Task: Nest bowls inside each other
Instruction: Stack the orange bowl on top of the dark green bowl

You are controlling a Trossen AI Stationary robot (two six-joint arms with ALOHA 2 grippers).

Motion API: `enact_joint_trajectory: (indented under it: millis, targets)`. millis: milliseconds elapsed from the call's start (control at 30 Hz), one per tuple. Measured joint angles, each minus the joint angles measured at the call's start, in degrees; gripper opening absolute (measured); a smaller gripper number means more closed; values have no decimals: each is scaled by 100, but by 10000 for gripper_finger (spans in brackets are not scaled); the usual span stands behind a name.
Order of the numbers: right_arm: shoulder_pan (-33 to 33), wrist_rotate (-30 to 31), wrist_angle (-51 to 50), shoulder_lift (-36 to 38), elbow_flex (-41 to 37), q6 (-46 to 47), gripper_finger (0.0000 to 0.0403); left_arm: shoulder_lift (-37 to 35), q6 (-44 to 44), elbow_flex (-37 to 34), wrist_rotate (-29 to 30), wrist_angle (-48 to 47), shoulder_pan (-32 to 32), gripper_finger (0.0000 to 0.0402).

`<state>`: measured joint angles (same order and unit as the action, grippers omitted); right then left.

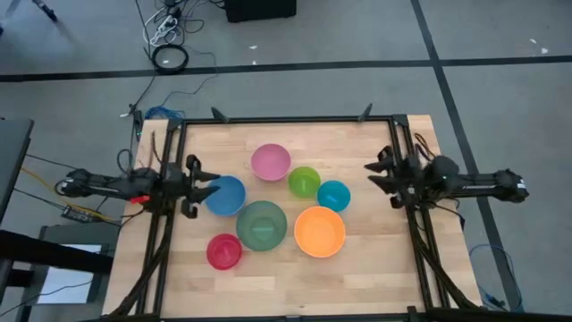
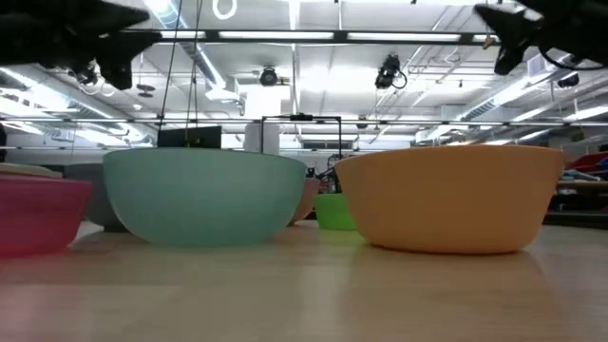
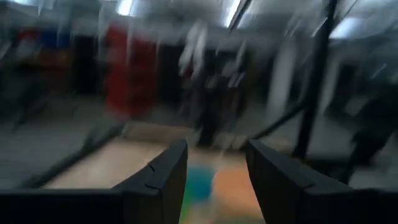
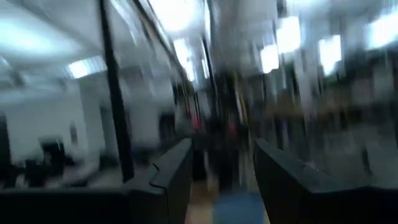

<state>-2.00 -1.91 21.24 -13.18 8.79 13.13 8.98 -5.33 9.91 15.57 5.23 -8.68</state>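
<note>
Several bowls stand apart, each on its base, on the wooden table (image 1: pixel 375 268): pink (image 1: pixel 270 162), lime green (image 1: pixel 304 182), teal (image 1: pixel 333 195), blue (image 1: pixel 226 196), dark green (image 1: pixel 261 224), orange (image 1: pixel 319 231) and red (image 1: pixel 223 251). My left gripper (image 1: pixel 209 190) hovers open at the table's left side, its fingertips above the blue bowl's left rim. My right gripper (image 1: pixel 374 174) hovers open at the right side, to the right of the teal bowl. In the low view both grippers, left (image 2: pixel 119 66) and right (image 2: pixel 508 52), are well above the bowls. Nothing lies between either pair of fingers (image 3: pixel 177 168) (image 4: pixel 180 168).
A black frame (image 1: pixel 286 119) runs along the table's far edge and down both sides beneath the arms. Bare wood lies at the near edge and between the orange bowl and the right rail. Cables (image 1: pixel 168 55) lie on the floor beyond the table.
</note>
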Motion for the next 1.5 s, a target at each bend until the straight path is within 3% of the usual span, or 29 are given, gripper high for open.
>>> enact_joint_trajectory:
  millis: [100, 233, 400, 567, 700, 900, 1000, 1200, 1500]
  targets:
    - [2, 270, -1828, -784, 959, 540, 160, 708, -276, 1001, 585, -1719, 2, 173]
    - [-8, 401, -2802, -2202, 2274, 624, 160, 1664, -393, 2076, 971, -2735, 2, 173]
    - [-52, 515, -3669, -3712, 3542, 681, 160, 2385, -398, 2612, 999, -1802, 0, 173]
    - [-42, 422, -3756, -4741, 4148, 663, 160, 2682, -347, 2699, 929, -995, 2, 173]
    - [-44, -97, -3400, -5252, 4253, 554, 160, 2742, -422, 2693, 1184, -1191, 6, 173]
    - [-22, -1642, -2386, -5776, 4255, 521, 160, 2782, -957, 2693, 1310, -1856, 7, 173]
    - [-6, -2039, -1876, -5942, 4257, 713, 160, 2801, -1310, 2693, 1335, -2195, 11, 173]
    - [96, -2042, -373, -6187, 4259, 1571, 160, 2925, -1739, 2693, 1006, -2767, 7, 173]
    - [114, -1494, -131, -6269, 4261, 1480, 160, 3537, -1364, 2693, 1069, -2337, -48, 173]
